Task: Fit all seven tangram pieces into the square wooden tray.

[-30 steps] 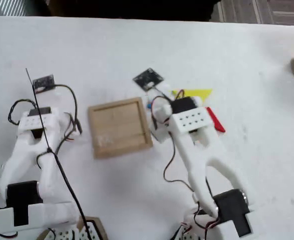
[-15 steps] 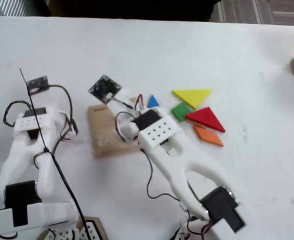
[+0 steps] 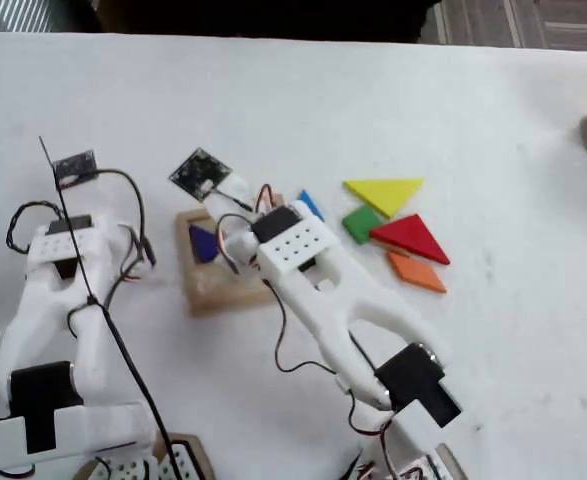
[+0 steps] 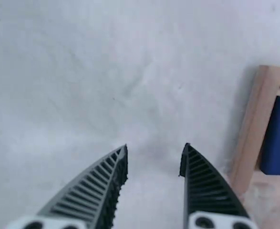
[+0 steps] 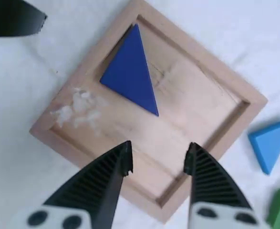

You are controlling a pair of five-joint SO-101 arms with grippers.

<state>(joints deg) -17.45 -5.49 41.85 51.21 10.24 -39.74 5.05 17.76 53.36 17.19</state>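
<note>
**Finding:** The dark blue triangle (image 5: 130,71) lay inside the square wooden tray (image 5: 197,114), tucked toward one corner. The right gripper (image 5: 159,160) hung over the tray, jaws parted and empty. The left gripper (image 4: 154,152), also parted and empty, sat over the table (image 4: 82,71) just beside the tray.

The light blue triangle (image 3: 310,205), green square (image 3: 361,222), yellow triangle (image 3: 385,192), red triangle (image 3: 410,238) and orange piece (image 3: 416,270) lay outside the tray.

**Assessment:** One placement looked complete. The next move called for grasping the light blue triangle, the piece nearest the tray.
</note>
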